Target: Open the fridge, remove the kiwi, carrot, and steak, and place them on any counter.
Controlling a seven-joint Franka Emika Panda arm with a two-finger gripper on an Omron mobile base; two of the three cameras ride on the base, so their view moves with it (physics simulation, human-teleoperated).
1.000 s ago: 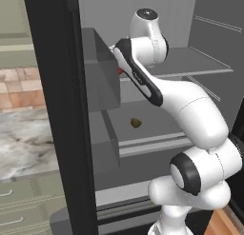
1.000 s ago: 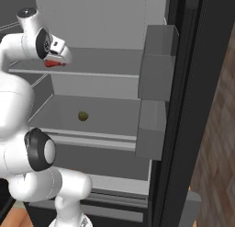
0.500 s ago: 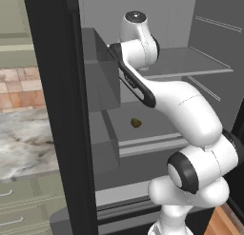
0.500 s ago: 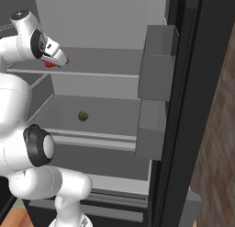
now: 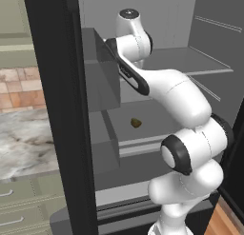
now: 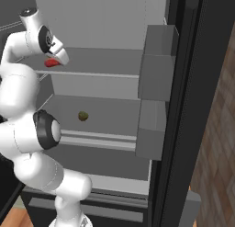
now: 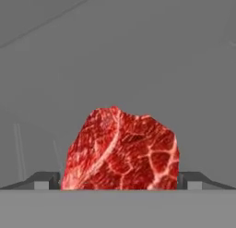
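The fridge (image 5: 52, 110) stands open, and my arm reaches onto its upper shelf (image 6: 101, 65). The steak (image 7: 120, 151), a bright red marbled chunk, lies on that shelf between my two fingertips (image 7: 46, 181). My gripper (image 7: 119, 182) is open, one tip on each side of the meat. From the right base view the steak (image 6: 51, 62) peeks out red under the gripper (image 6: 57, 59). The kiwi (image 5: 136, 122), a small olive-brown lump, sits on the lower shelf (image 6: 83, 116). The carrot is out of view.
Grey door bins (image 6: 156, 70) hang on the open right door (image 6: 202, 106), and another bin (image 5: 100, 82) sits on the left door close to my arm. The marbled counter (image 5: 24, 139) over sage-green drawers (image 5: 19, 215) lies left of the fridge.
My arm's upper joints have swung a little to the left while the hand stays at the steak on the upper shelf. The jaws remain open; the kiwi has not moved.
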